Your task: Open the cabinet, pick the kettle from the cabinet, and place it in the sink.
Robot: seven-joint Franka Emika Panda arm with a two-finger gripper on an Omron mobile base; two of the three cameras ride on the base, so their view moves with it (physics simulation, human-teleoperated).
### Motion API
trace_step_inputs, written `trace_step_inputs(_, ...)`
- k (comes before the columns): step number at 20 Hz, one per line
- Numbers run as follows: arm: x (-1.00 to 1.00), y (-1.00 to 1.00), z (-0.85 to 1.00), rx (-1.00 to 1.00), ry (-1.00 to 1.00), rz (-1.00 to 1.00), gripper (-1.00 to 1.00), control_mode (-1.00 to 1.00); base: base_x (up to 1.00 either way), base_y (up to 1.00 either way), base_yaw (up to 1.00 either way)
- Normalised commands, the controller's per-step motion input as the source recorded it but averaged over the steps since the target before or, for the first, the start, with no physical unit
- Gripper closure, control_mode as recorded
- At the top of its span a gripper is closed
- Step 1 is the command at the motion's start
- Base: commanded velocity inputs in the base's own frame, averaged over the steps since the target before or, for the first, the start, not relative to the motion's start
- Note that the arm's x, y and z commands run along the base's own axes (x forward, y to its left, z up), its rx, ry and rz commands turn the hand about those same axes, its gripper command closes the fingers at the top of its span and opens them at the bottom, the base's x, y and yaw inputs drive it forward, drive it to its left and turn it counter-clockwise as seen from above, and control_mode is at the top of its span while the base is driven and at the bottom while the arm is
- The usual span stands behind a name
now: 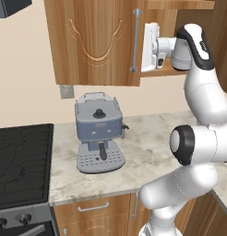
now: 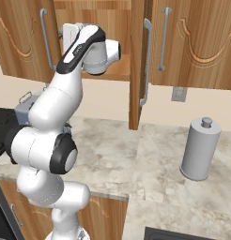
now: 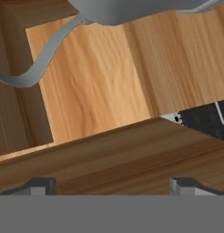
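**Pincer wide at the open cabinet, kettle just ahead of it**

The cabinet (image 2: 112, 42) hangs on the wall above the worktop (image 1: 147, 143), and one of its doors (image 2: 138, 70) stands swung out edge-on toward the camera in the right base view. The arm reaches up to the cabinet's opening — its hand sits level with the shelf (image 1: 173, 71) inside. From the hand view, the pincer (image 3: 111, 184) stands wide, its two dark fingertips (image 3: 41, 185) far apart and nothing between them. Beyond them lies the wooden inner face of the cabinet's left door, then the pale cabinet interior. The kettle (image 3: 132, 10) sits inside the cabinet — only part of its silver-grey body and a curved strip of its handle (image 3: 41, 68) can be seen, apart from the fingertips. Below the cabinet, a grey-blue coffee machine (image 1: 99, 133) stands on the worktop, and a tall grey canister (image 2: 199, 149) stands off to the cabinet's right.
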Motion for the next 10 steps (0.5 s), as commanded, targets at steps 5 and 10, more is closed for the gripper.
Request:
trace_step_inputs(5, -0.38, 0.07, 0.0, 0.0, 0.0, 0.16, -1.0, -1.0, 0.0, 0.0, 0.0)
trace_step_inputs(10, -0.42, 0.11, 0.0, -0.02, 0.0, 0.14, -1.0, -1.0, 0.0, 0.0, 0.0)
